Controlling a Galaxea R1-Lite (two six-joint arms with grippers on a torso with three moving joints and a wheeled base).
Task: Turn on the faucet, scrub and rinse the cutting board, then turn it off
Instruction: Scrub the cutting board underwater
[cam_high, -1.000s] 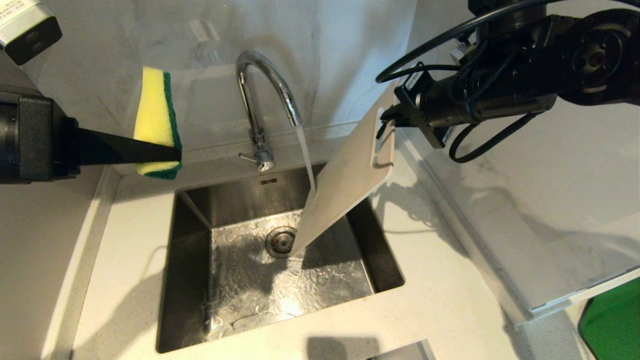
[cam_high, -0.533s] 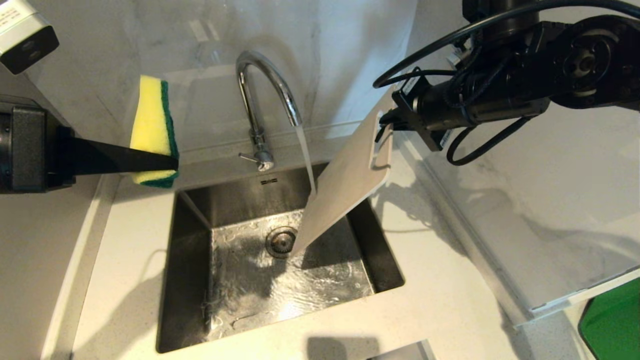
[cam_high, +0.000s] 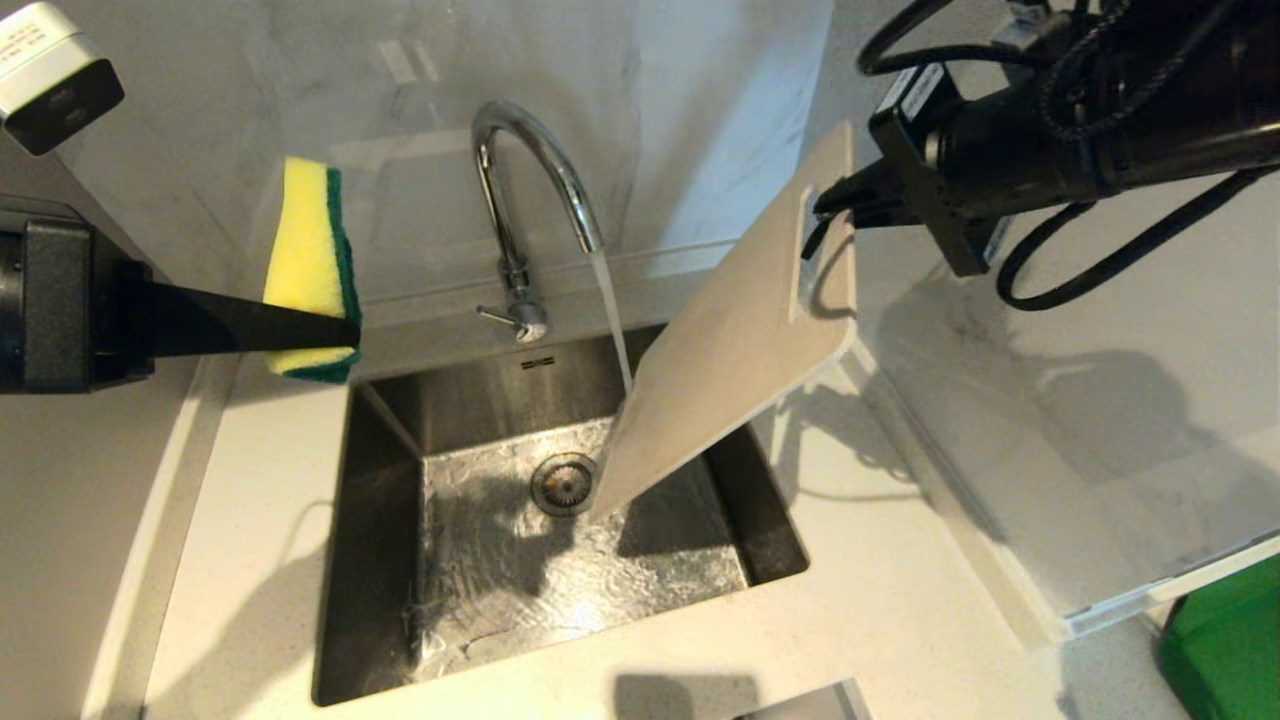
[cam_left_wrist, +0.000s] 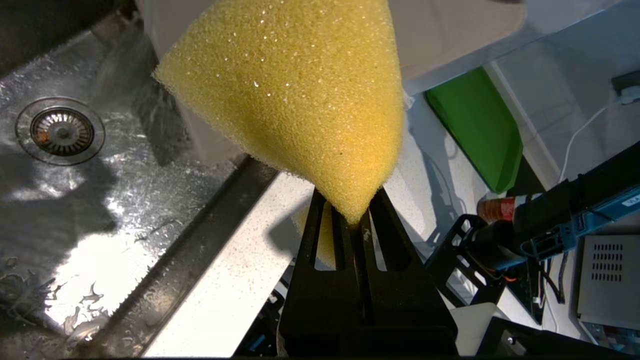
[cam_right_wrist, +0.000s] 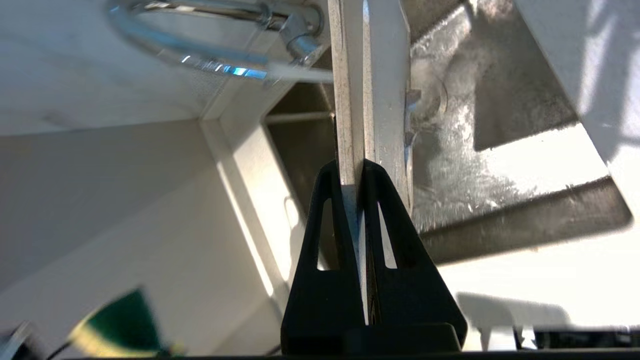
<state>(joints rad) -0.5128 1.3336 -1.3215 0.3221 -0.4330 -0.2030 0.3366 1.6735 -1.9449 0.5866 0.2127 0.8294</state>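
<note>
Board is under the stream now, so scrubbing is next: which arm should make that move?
Left. The left claw grips the yellow-and-green sponge beside the sink, free to reach over. The right claw holds the cream-white plastic cutting board tilted under the water.

sponge: wholly in frame
green object: cropped at corner, identity unclear
board: seen at a slant, face visible
faucet: wholly in frame

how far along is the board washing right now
Done: the faucet is on, water running. In hand: the right gripper tilts the cutting board into the stream over the sink; the left gripper holds the sponge clear of it. Left: scrubbing the board, finishing the rinse, turning the faucet off.
</note>
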